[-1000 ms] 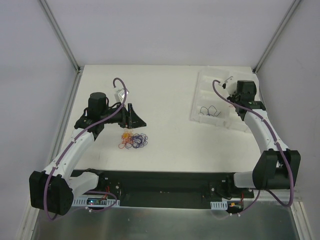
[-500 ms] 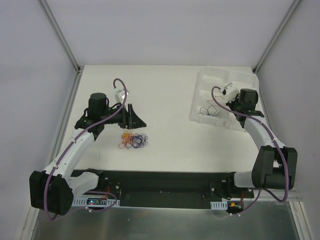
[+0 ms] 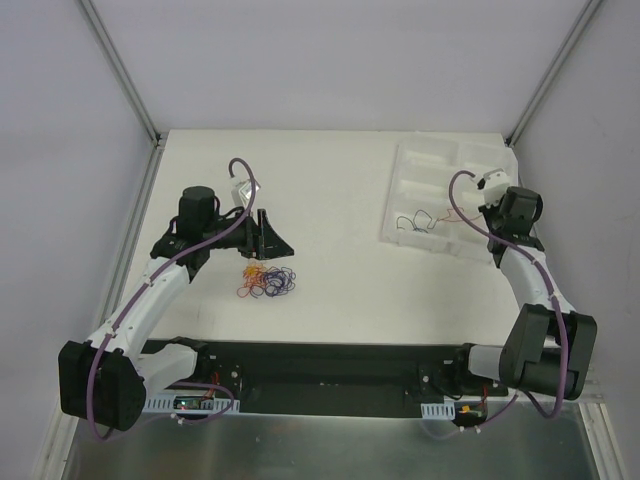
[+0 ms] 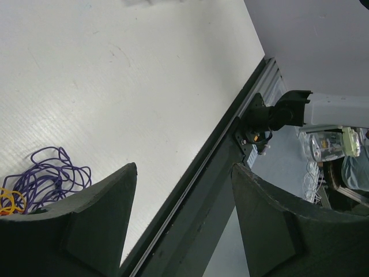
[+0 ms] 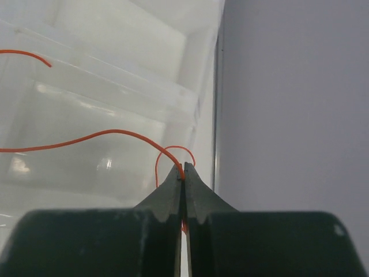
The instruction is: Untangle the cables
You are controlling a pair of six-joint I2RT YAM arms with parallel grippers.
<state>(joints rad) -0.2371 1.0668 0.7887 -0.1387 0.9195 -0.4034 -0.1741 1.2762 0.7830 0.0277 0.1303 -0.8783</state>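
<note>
A small knot of cables (image 3: 268, 282), purple with orange and red strands, lies on the white table in front of my left gripper (image 3: 265, 235). That gripper is open and empty, just behind the knot. In the left wrist view the purple strands (image 4: 51, 176) show at the lower left, beside the left finger of the gripper (image 4: 183, 167). My right gripper (image 5: 183, 167) is shut on a thin orange wire (image 5: 104, 134) over the white tray (image 5: 115, 86). In the top view it (image 3: 500, 208) is at the tray's right edge. A black wire (image 3: 408, 222) and the orange wire (image 3: 440, 215) lie in the tray (image 3: 430, 165).
The tray has several compartments and stands at the back right against the enclosure wall (image 5: 288, 115). The table's near edge is a dark rail (image 4: 219, 173) with the arm bases at it.
My right gripper has moved a little further right, drawing the orange wire away from the black one. The left arm and the knot have not moved.
</note>
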